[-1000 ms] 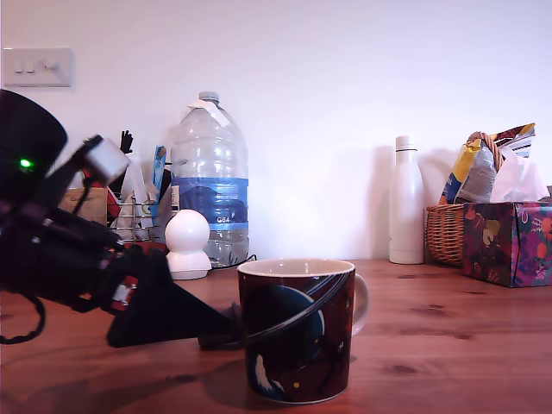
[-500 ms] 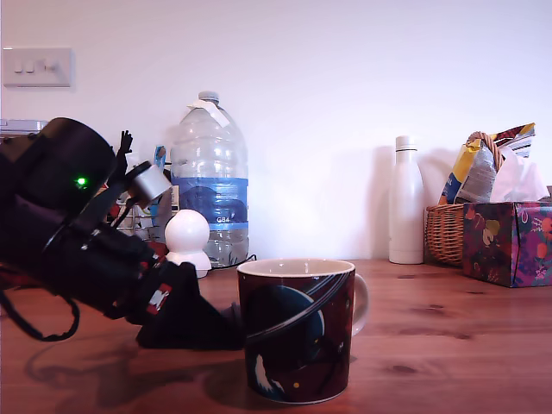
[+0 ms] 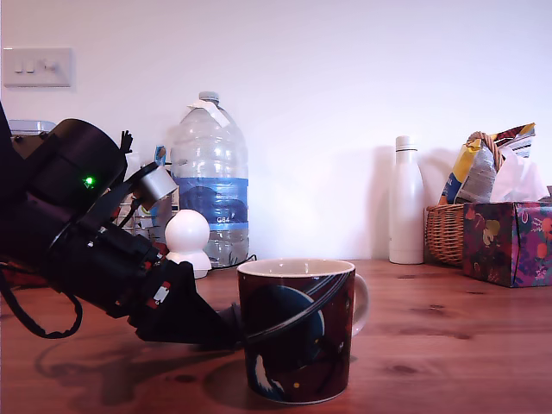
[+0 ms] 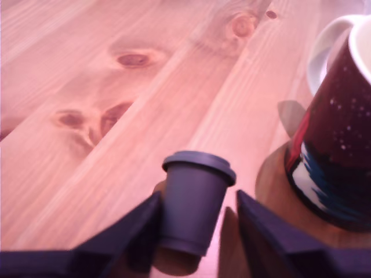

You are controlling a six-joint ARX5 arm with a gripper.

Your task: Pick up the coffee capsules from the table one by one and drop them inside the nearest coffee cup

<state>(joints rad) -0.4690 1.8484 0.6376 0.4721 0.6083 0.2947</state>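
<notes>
Nearest the wrist camera, the gripper (image 4: 194, 231) has its two dark fingers (image 4: 130, 229) set either side of a dark grey coffee capsule (image 4: 194, 205). The capsule is on its side with its flanged rim away from the gripper, its narrow base between the fingers. One finger touches its side; a thin gap shows at the other, so a firm pinch cannot be told from these pictures. Whether the capsule rests on the bench (image 4: 104, 87) or hangs just above it is also unclear.

Just beside the capsule stands the coffee cup (image 4: 339, 145), a dark maroon mug with a blue planet print, white inside and a white handle. Capsule and mug are near one another but apart.

Low at the exterior view's left, the black arm slopes down toward the mug (image 3: 297, 332), and its fingers go out of sight behind the mug's left side. Reddish-brown grain and dark knots mark the bench (image 3: 448, 345).

Farther back, from that view's left to right, stand a white round-headed figurine (image 3: 187, 243), a large clear water bottle (image 3: 210, 185), a white bottle (image 3: 405, 203), a wicker basket (image 3: 443, 233) and a patterned tissue box (image 3: 507, 243).
</notes>
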